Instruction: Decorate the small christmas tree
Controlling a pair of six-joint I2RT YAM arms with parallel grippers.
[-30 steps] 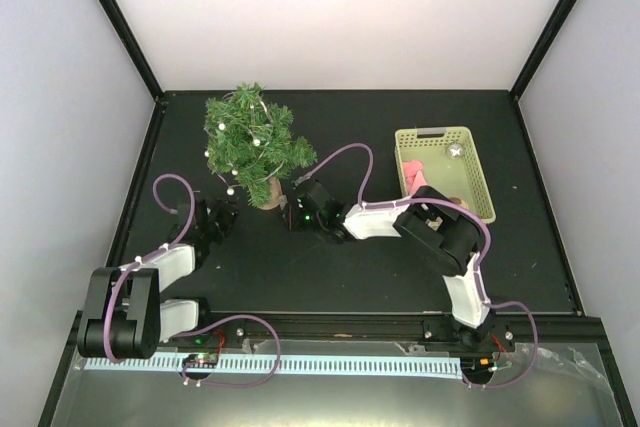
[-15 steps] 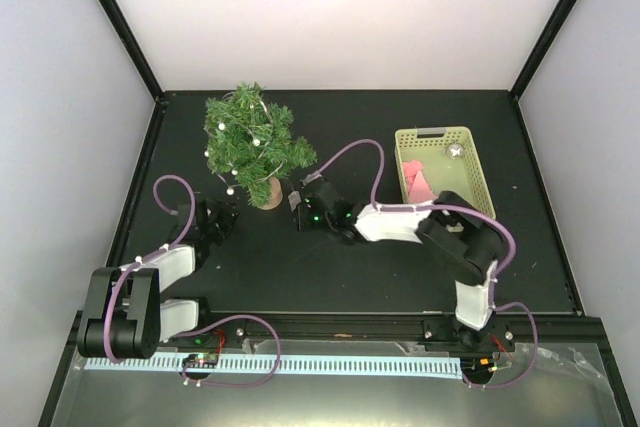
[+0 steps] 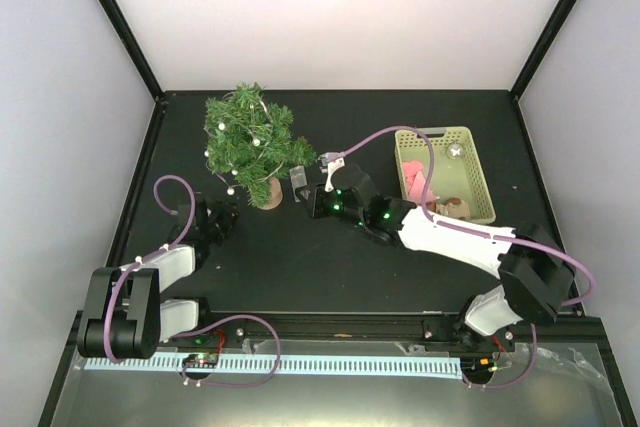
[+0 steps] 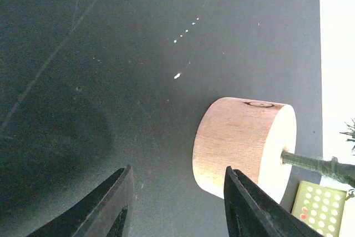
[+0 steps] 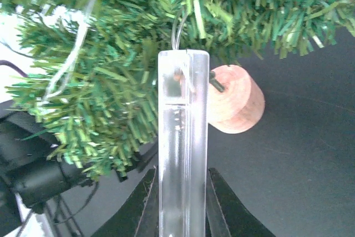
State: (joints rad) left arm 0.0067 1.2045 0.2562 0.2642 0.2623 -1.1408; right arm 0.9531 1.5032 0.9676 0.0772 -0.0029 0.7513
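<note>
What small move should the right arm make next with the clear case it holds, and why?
Probably lower the clear case onto the table beside the wooden base, then release. The right jaws are shut on it just off the small christmas tree, and its thin wire already runs into the branches, so it cannot travel far.

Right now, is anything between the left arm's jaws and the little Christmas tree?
Nothing visible. Only black table lies between the open left jaws and the small christmas tree, whose wooden disc base sits just ahead.
</note>
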